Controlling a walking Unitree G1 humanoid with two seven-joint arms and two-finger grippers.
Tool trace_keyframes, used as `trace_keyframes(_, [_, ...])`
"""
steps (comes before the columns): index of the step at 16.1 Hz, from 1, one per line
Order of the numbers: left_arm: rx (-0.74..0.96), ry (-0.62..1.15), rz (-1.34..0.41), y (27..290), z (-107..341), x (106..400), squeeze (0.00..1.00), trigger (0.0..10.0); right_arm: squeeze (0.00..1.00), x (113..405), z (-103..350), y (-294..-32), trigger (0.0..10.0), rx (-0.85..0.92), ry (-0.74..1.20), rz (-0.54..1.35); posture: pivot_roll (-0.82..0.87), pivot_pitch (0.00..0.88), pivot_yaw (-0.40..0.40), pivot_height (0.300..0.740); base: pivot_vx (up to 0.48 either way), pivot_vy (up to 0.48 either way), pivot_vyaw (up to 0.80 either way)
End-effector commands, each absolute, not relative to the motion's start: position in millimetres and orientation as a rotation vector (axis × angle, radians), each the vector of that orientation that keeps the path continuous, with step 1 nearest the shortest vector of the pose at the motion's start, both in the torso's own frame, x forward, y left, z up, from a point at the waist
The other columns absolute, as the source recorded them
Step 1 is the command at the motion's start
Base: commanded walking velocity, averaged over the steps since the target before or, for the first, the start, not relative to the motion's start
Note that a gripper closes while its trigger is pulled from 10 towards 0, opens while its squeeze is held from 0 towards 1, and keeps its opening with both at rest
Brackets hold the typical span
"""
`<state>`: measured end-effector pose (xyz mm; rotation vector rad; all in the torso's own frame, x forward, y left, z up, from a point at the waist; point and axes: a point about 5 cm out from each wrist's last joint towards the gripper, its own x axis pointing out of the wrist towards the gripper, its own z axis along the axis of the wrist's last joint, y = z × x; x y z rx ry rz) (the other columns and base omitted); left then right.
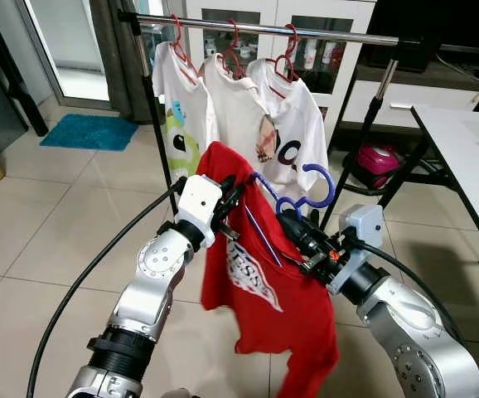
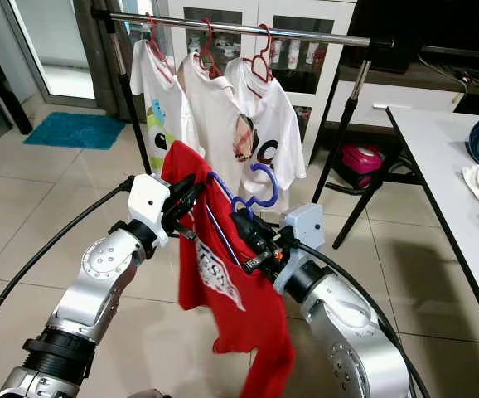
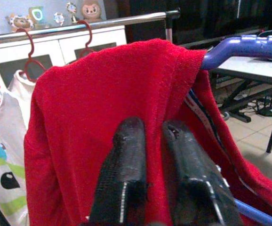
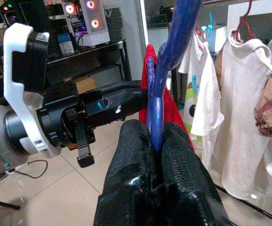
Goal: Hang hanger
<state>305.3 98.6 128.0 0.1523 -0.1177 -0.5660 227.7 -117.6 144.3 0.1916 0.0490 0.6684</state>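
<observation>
Centre frame, one red T-shirt [image 1: 264, 282] hangs on one blue plastic hanger [image 1: 302, 195]. Right end effector [image 1: 293, 228] is clenched on the hanger's neck; left end effector [image 1: 231, 203] pinches the shirt's shoulder. Behind, three white T-shirts [image 1: 239, 116] on three red hangers [image 1: 231, 50] fill one metal clothes rail [image 1: 322, 33].

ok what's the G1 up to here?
It's holding a red T-shirt on a blue hanger in front of the clothes rail. The right gripper is shut on the hanger's neck; the left gripper pinches the shirt's shoulder. The hook is below the rail and not yet on it. Three white shirts already hang there on red hangers.
</observation>
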Motion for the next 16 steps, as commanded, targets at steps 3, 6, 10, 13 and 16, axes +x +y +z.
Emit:
trace_keyframes(3, [0.148,-0.114,-0.543,100,127,308,0.0,0.0,0.0,227,152,-122,10.0,0.2,0.004,0.662,-0.08,0.0,-0.011,0.74,0.0,0.0,0.0])
trace_keyframes(6, [0.127,-0.101,-0.511,106,126,311,0.0,0.0,0.0,227,153,-122,10.0,0.205,0.002,0.66,-0.09,0.0,-0.01,0.74,0.0,0.0,0.0])
trace_keyframes(10, [0.1,-0.1,-0.508,108,127,312,0.0,0.0,0.0,227,152,-123,10.0,0.202,0.006,0.654,-0.09,0.0,-0.009,0.74,0.0,0.0,0.0])
trace_keyframes(13, [0.089,-0.109,-0.512,114,130,313,0.0,0.0,0.0,230,146,-127,10.0,0.163,0.05,0.614,-0.09,0.0,-0.007,0.74,0.0,0.0,0.0])
trace_keyframes(16, [0.087,-0.177,-0.585,127,157,311,0.0,0.0,0.0,233,127,-137,10.0,-0.088,0.177,0.593,-0.09,0.0,-0.004,0.74,0.0,0.0,0.0])
